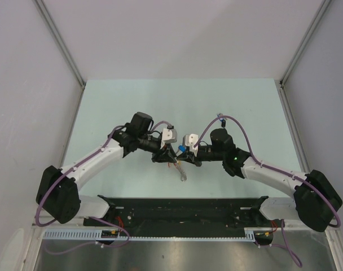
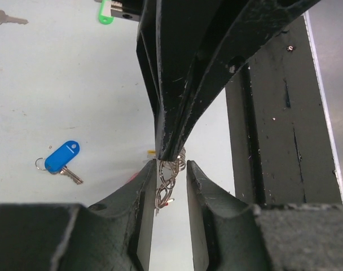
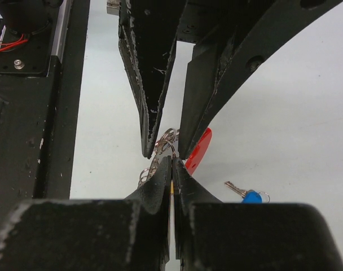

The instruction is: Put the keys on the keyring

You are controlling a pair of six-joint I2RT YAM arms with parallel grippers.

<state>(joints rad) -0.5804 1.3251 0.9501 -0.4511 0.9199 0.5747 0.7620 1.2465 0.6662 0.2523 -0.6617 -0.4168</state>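
Left gripper (image 2: 170, 169): closing around the keyring (image 2: 167, 183), coil between the two fingers but not yet pinched, and held clear of the table (image 1: 132, 101).

Right gripper (image 3: 171, 165): jaws all but together, nipping the keyring's coil, a yellow sliver (image 3: 171, 189) showing beyond the slit. Too thin to tell what it is.

Seen from the left wrist, right gripper coming in from twelve o'clock, tip touching the top of the coil. Seen from above, both grippers meeting tip to tip near the middle of the table.

Seen from the right wrist, more silver loops of the keyring showing between the left fingers (image 3: 152, 113) at twelve o'clock. Red curved band (image 3: 198, 149) just beside them at about one o'clock.

Further out, in the left wrist view:
- At nine o'clock, a blue-headed key (image 2: 63, 156) flat on the table, with a small ring at its head.
- At about eleven o'clock, by the top edge, a green key head (image 2: 105, 14), partly hidden by the right gripper.
- At the far top-left corner, a plain silver key (image 2: 5, 18).
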